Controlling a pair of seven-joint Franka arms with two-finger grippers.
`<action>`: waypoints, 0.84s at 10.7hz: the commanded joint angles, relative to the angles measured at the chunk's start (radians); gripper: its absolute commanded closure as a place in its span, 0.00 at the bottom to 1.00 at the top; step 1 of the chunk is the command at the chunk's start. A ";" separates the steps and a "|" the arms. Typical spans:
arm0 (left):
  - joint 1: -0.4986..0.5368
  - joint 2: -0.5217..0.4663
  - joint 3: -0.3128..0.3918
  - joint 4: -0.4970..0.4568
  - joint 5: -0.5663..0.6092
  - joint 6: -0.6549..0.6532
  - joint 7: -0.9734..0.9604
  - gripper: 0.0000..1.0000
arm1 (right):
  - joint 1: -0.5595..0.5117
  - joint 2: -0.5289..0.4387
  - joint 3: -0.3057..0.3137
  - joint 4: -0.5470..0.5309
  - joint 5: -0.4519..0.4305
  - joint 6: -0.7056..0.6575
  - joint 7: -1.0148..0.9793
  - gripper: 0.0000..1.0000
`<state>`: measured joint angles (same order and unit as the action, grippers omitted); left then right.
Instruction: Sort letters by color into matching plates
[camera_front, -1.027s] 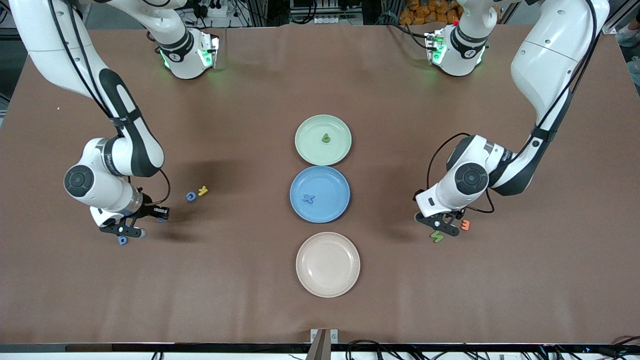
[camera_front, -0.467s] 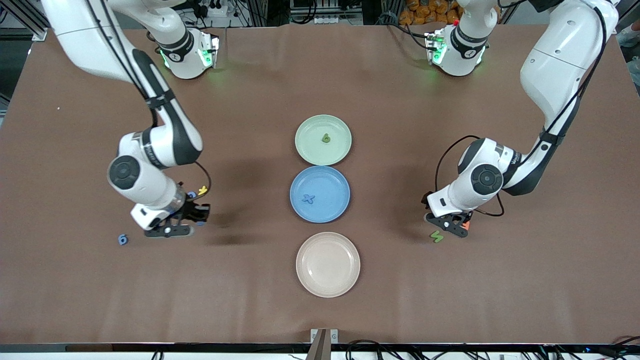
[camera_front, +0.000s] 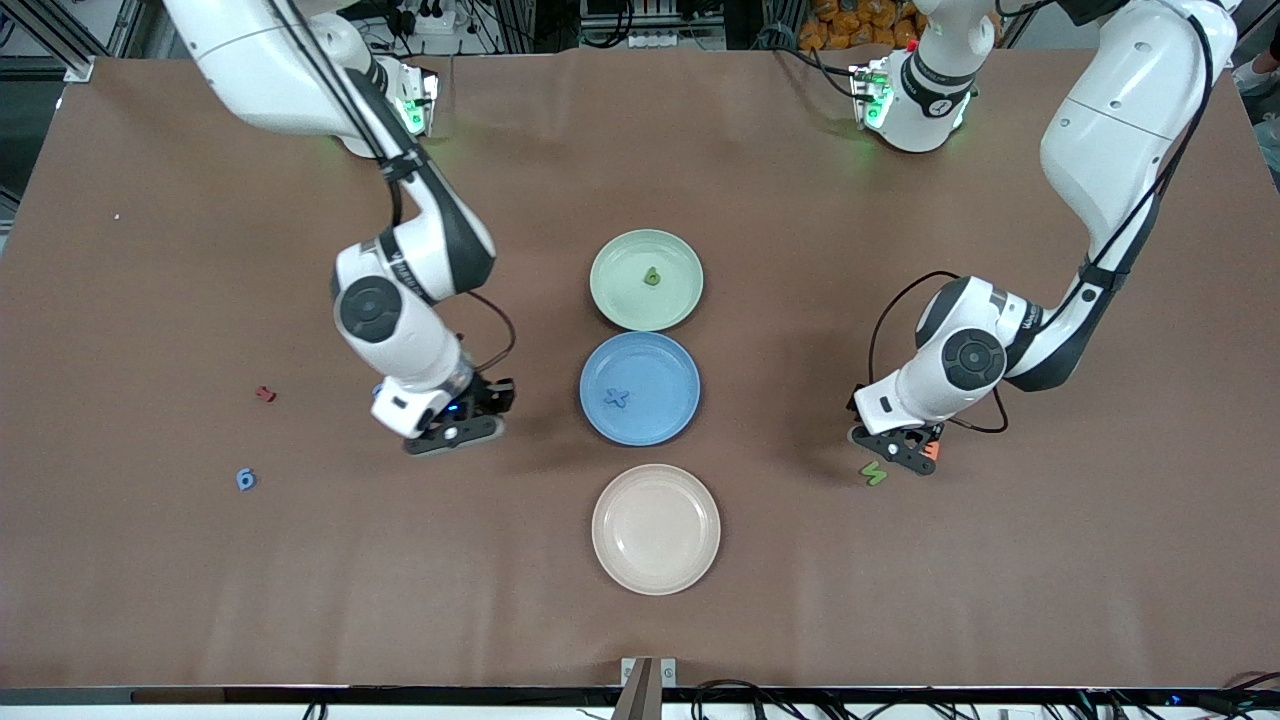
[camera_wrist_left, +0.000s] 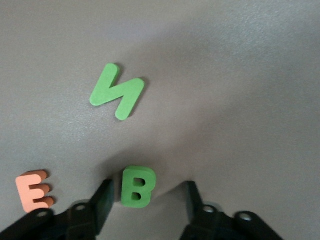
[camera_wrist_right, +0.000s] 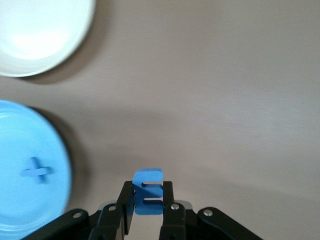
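Three round shallow plates with raised rims and a matte finish sit in a row down the middle of the brown counter (camera_front: 800, 560). The pale green plate (camera_front: 620, 295) is farthest from the front camera and holds one small green piece (camera_front: 652, 277). The blue plate (camera_front: 655, 420) next to it holds a blue cross-shaped piece (camera_front: 617, 397). The cream-beige plate (camera_front: 655, 560), nearest the camera, has nothing in it.

The right end effector (camera_front: 468, 425) hangs over the counter just beside the blue plate, toward the right arm's end, clenched on a thick blue foam letter (camera_wrist_right: 148, 192) held between its fingers. A blue 6 (camera_front: 246, 479) and a small red piece (camera_front: 265, 394) lie flat toward that same end of the counter.

The left end effector (camera_front: 905, 450) is low at the counter toward the left arm's end. Its fingers (camera_wrist_left: 102, 202) stand apart on either side of a green foam B (camera_wrist_left: 138, 186), not touching it in the wrist view. A green S-like zigzag piece (camera_wrist_left: 118, 92) lies near the B, and an orange E (camera_wrist_left: 34, 190) sits just beside one finger. All are flat, blocky and soft-edged
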<state>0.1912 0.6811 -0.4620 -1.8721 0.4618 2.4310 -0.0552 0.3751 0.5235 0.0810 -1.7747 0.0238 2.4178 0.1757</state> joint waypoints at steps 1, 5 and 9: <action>0.019 0.012 -0.009 0.010 0.025 0.011 0.006 0.59 | 0.111 0.075 -0.006 0.116 -0.001 -0.009 0.034 0.85; 0.019 0.006 -0.009 0.022 0.011 0.010 -0.011 1.00 | 0.179 0.153 -0.006 0.224 0.002 -0.002 0.036 0.85; 0.013 -0.018 -0.018 0.027 -0.009 -0.007 -0.026 1.00 | 0.221 0.197 -0.006 0.235 0.001 0.000 0.064 0.81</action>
<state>0.2015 0.6823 -0.4649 -1.8486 0.4617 2.4338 -0.0567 0.5752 0.6866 0.0803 -1.5787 0.0238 2.4217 0.2123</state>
